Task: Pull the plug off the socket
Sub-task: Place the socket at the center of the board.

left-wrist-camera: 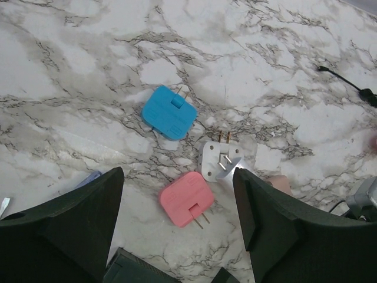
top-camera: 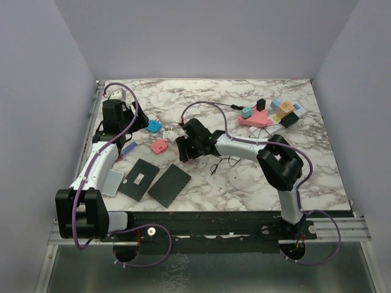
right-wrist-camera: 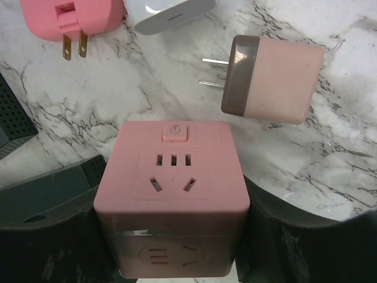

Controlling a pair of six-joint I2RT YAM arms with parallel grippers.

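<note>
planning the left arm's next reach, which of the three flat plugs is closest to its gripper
The blue plug: it lies just off the fingertips of the open left gripper; the pink and white plugs sit further out.

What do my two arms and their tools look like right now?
The left arm and right arm match: white shells between bulky black joint housings, each trailing a looping purple cable. The left tool and right tool have broad, dark, matte fingers with angled tips. No markings are visible.
</note>
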